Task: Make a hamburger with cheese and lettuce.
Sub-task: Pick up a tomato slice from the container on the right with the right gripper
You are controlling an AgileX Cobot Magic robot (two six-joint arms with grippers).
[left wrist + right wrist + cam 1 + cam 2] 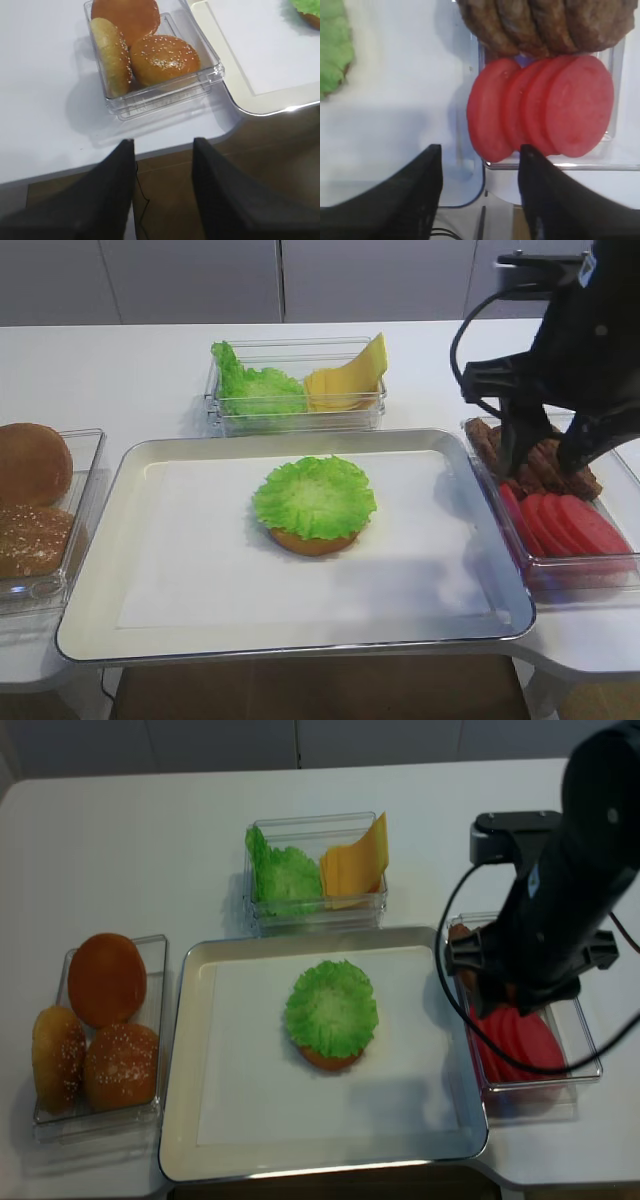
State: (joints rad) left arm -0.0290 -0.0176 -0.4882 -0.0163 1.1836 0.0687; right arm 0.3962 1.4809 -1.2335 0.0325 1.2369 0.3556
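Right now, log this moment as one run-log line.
stage: lettuce on bun, cheese still in its box | right gripper: open, above tomato slices | left gripper: open, near bun box

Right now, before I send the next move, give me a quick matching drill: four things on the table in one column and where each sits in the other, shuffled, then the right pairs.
Things:
1. cheese
2. hamburger
3. tomato slices
4. sesame buns

Places:
A. clear box at the left edge of the table
B. middle of the metal tray, on white paper
C. clear box behind the tray, beside spare lettuce
D. clear box on the right, next to the brown patties, under the right gripper

Pairs: 1-C, 2-B, 3-D, 4-A
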